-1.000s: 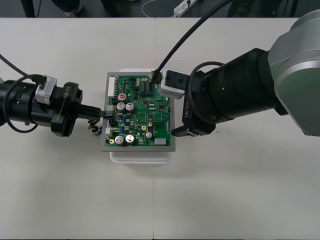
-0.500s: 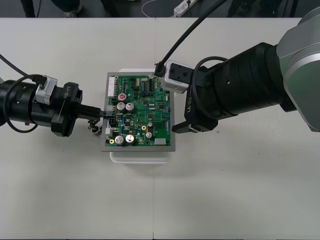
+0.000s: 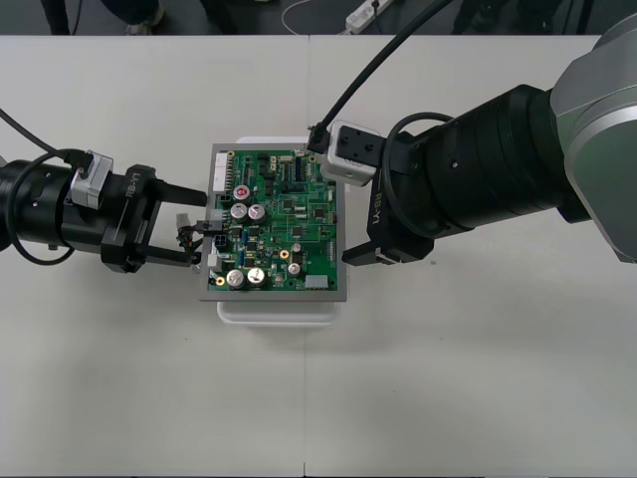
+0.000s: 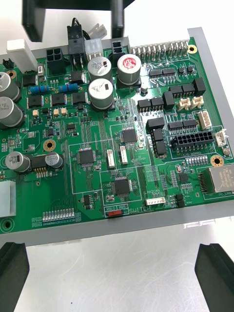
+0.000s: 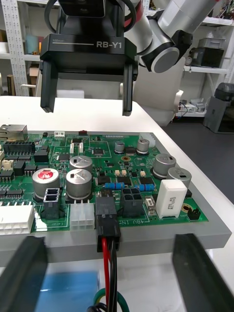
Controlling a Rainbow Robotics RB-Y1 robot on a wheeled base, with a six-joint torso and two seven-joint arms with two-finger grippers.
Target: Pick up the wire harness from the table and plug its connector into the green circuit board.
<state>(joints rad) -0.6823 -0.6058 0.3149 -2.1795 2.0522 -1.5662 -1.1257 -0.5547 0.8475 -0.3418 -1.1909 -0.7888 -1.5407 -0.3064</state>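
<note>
Two black fingers of my left gripper [image 3: 199, 230] stand wide apart and hold nothing. They sit at the 9 o'clock edge of the board [image 3: 299, 214], one on each side of the plug [image 5: 107, 222]. From my left wrist the plug looks seated in a socket on that edge. Its wires [image 5: 105, 273] trail back between my fingers toward 9 o'clock, so the harness [image 3: 191, 239] hangs from the board over the table [image 3: 448, 378].

I judge the step in hand to be backing away cleanly. I should keep the fingers spread and draw straight out toward 9 o'clock. The move should stay level, so neither finger catches a wire and tugs the plug loose. A slow start would show any drag on the wires early.

My right gripper [image 4: 113, 275] is open too, its fingers far apart at the board's 3 o'clock edge. I cannot tell whether it touches the board or only hovers.

The plug is a small, square block of black moulded plastic. The wires are thin and limp: one red, one black, and a green one looping below them. The board is glossy green and crowded with parts. It carries round, silver-topped capacitors [image 5: 80, 175] and boxy white connectors [image 5: 171, 197]. A flat grey frame [image 4: 146, 219] rims it, over a white base [image 3: 279, 311].
</note>
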